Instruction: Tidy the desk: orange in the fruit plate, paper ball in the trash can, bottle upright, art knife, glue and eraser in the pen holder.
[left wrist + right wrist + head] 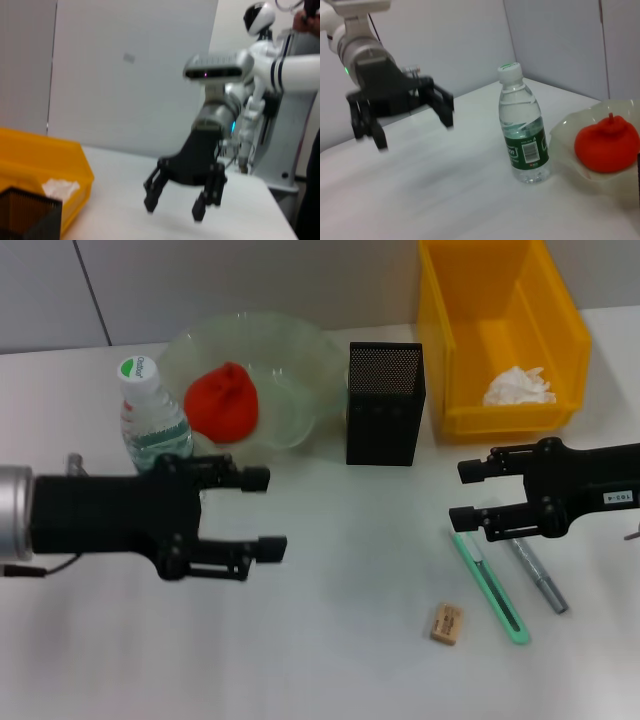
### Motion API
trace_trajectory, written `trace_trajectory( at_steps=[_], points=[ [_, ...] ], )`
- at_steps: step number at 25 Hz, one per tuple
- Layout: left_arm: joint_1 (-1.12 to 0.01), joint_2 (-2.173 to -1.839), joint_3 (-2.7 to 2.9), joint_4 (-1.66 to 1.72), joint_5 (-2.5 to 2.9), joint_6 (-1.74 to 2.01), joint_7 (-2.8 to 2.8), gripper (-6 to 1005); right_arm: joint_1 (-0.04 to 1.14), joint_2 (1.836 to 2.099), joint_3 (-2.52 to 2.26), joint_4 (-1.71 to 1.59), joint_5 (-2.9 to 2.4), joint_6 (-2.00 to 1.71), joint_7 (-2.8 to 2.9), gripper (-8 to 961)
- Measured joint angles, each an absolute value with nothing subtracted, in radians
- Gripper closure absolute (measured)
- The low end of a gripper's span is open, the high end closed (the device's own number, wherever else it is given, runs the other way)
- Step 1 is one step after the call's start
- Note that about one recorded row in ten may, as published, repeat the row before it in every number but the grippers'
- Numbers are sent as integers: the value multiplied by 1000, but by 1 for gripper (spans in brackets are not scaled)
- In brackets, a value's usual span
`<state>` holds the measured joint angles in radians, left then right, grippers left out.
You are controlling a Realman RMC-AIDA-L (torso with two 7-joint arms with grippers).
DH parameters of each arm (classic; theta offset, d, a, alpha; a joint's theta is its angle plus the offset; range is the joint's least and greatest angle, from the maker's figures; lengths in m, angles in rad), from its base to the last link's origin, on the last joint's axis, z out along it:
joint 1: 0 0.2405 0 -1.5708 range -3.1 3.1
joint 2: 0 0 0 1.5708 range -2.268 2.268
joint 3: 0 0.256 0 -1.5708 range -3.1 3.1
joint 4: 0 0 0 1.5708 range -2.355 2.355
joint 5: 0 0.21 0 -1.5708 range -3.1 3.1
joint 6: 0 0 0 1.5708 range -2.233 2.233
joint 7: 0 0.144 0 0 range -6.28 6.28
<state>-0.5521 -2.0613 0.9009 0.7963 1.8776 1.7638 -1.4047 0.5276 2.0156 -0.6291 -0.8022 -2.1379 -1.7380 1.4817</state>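
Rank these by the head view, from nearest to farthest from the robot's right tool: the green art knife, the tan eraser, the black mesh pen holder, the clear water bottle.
1. Green art knife, just beneath the right tool.
2. Tan eraser, in front of it.
3. Black mesh pen holder, behind, toward the centre.
4. Clear water bottle, far left.

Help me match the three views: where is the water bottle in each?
Head view: water bottle stands upright at left, beside the glass plate.
Left wrist view: not in it.
Right wrist view: bottle at centre, plate beside it.
Shared landmark: the orange.
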Motion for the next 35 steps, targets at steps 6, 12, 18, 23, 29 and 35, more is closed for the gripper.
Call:
trace_trajectory(
  at_steps=[6,12,18,23,29,35],
  points=[
    [-546,-2064,911,734,1942,1666,-1303,199,529,2014,-634,-802,-2141,-1730,1490,275],
    [-518,-2065,909,665,1949,1598,-1186,199,536,2014,-634,-802,-2142,-1728,1499,276],
    [-513,-2065,911,635,1953,1568,-1163,199,540,2014,-636,-798,-2143,-1726,1508,277],
    [-513,-2065,911,635,1953,1562,-1165,199,553,2014,-637,-799,-2141,-1714,1560,278],
    [-521,-2064,911,634,1953,1551,-1208,199,622,2018,-658,-959,-2205,-1716,1931,279],
    [-522,-2065,911,633,1953,1546,-1209,199,745,1985,-774,-1081,-2383,-1733,2361,280]
  ],
)
